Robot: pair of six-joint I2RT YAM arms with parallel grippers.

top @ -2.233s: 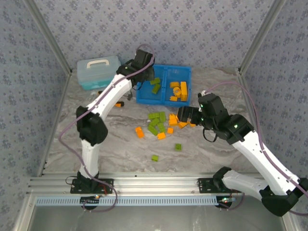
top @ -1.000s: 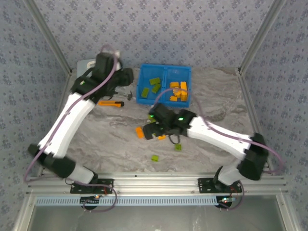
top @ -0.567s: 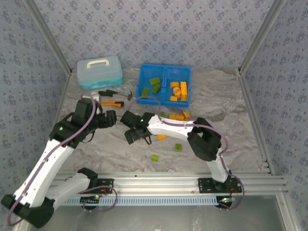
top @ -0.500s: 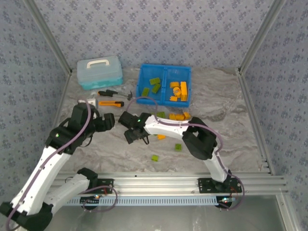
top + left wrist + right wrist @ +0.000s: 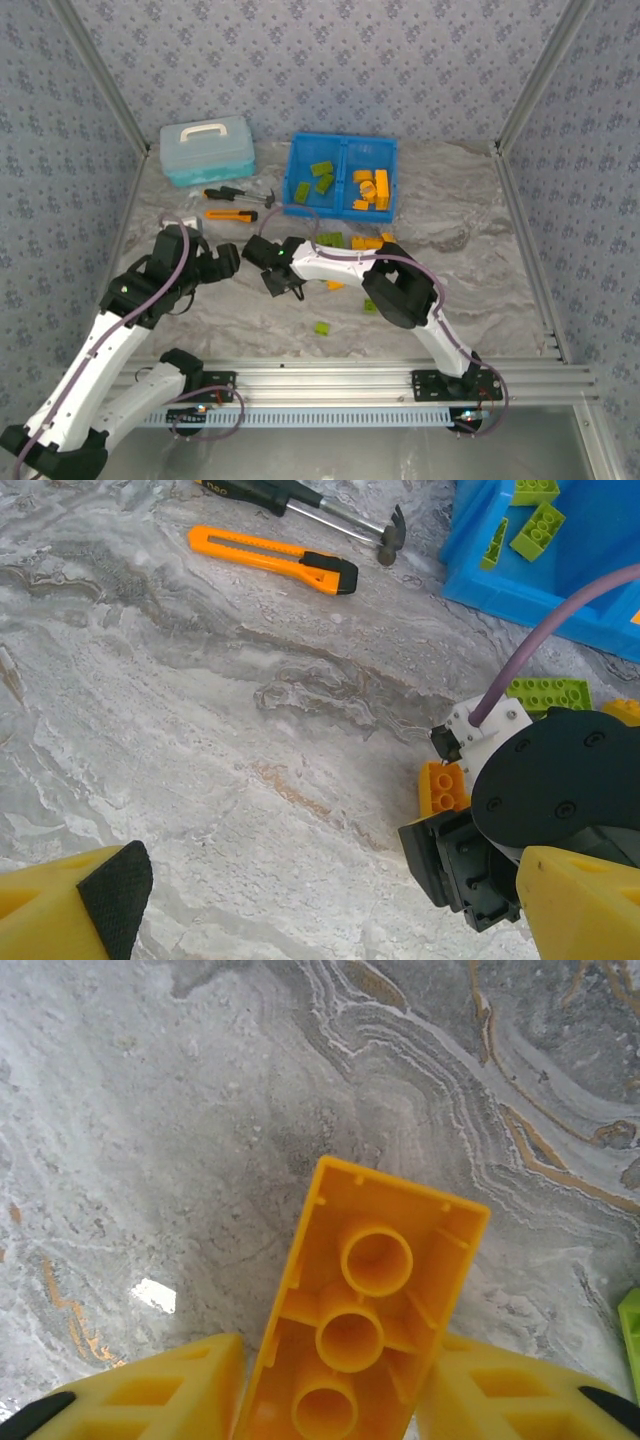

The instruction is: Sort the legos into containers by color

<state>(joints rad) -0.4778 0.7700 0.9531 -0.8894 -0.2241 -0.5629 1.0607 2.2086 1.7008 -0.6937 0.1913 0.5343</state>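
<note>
The right claw (image 5: 335, 1400) is closing around an orange brick (image 5: 370, 1290) down at the table (image 5: 150, 1110); the left claw (image 5: 335, 900) hangs nearby, spread wide.

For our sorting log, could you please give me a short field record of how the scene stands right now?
Left end effector: open, empty
Right end effector: closing around orange brick, hollow underside facing the camera
Blue bin: green bricks in left compartment, orange bricks in right
Loose bricks: several green and orange on table
</note>
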